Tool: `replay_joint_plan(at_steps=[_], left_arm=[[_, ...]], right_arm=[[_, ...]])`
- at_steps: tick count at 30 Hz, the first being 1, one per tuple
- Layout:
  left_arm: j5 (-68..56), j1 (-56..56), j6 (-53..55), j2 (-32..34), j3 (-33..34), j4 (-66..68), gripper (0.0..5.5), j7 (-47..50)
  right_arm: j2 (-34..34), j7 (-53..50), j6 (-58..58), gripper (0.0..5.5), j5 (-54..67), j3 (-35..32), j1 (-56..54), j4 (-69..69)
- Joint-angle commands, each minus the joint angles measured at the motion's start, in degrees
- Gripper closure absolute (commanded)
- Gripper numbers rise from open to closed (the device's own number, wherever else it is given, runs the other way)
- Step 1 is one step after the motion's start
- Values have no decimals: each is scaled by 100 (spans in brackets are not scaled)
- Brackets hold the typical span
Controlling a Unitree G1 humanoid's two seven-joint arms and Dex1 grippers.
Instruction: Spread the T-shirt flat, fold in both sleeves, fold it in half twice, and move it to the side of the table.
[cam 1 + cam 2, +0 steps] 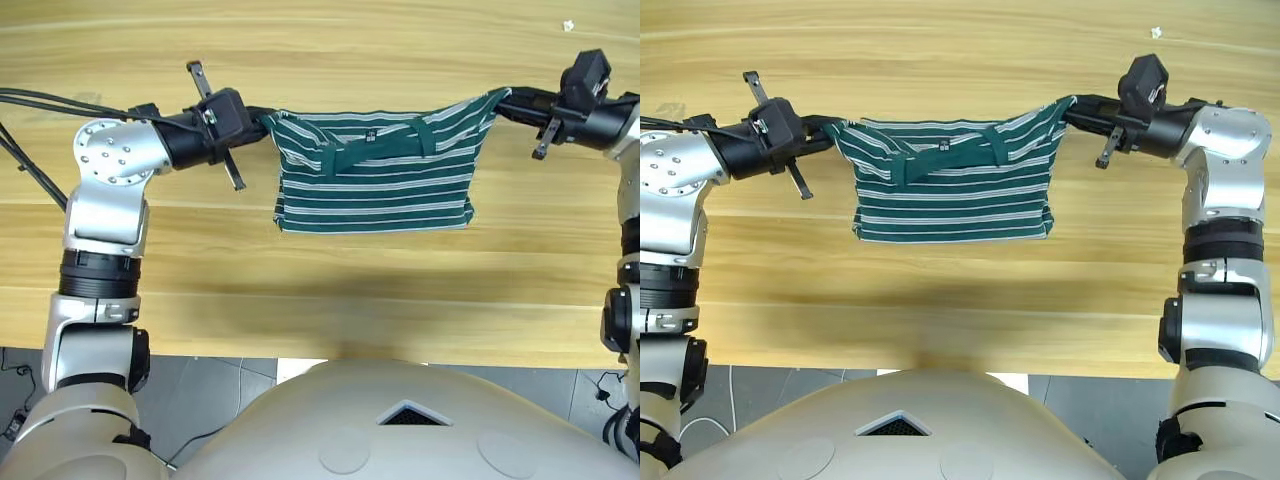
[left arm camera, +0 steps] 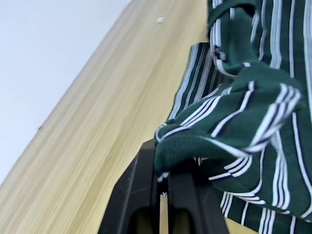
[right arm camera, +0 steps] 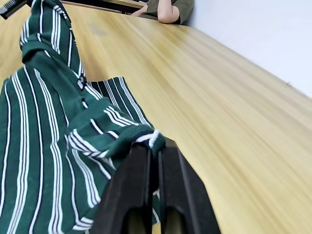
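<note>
The left gripper (image 1: 264, 119) is pinched narrow on one upper corner of the T-shirt (image 1: 375, 190). Its two black fingers (image 2: 137, 195) are pressed close, with a bunched fold of dark green, white-striped cloth caught at their tips. From that grip the T-shirt stretches across to the right gripper (image 1: 503, 98) and hangs between the two as a wide, short panel. Its top edge sags a little midway between the grippers, where the collar and a plain green band lie across the front. The lower hem runs nearly straight below them. Whether the hem touches the wood cannot be told; a soft shadow lies on the surface on the robot's side of it. The right gripper clamps the other upper corner in the same way, its jaws drawn to a thin slit around a rolled edge of cloth with a bit of white trim at the tip. The two grippers point inward toward each other at about the same height, well apart, with the whole width of the cloth slack between them. Under both runs the table (image 1: 300, 50), pale wood whose grain runs from one gripper's side to the other. A small white speck (image 1: 567, 26) lies on it beyond the right gripper, on the side away from the robot. Grey floor (image 1: 215, 385) shows past the table's near edge, and a pale wall (image 3: 253, 29) stands behind its far edge.
</note>
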Motion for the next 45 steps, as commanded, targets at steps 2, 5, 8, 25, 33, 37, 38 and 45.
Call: replay_joint_plan(at_steps=[2,5,8,25,33,37,38,45], left_arm=[[168,-348,-317,-226,-35,760,550,179],[229,-223,-485,-295,-86,911,550,202],[355,-298,-614,-523,-119,1243,472,471],[717,-1486,-744,-1184,880,4003,199,3770],[525,-657,-711,-1398,947,2047,180,3685],[543,-375,-477,-1400,942,1233,180,3625],[547,-334,-425,-1400,942,1095,180,3610],[557,-81,-128,-1481,898,439,180,3572]], right_arm=[[276,-48,-426,550,-378,-39,-409,734],[425,-69,-638,550,-496,-89,-514,1000],[595,-328,-740,508,-643,-144,-694,1336],[954,-2846,-1634,211,-1809,-284,-1148,2603],[1173,-2999,-2455,211,-2902,572,-1201,2466],[962,-4333,-2161,211,-4668,1807,-1634,3017],[966,-4523,-2095,211,-4903,1976,-1709,3127],[834,-5594,-1658,211,-6393,3227,-1888,3614]])
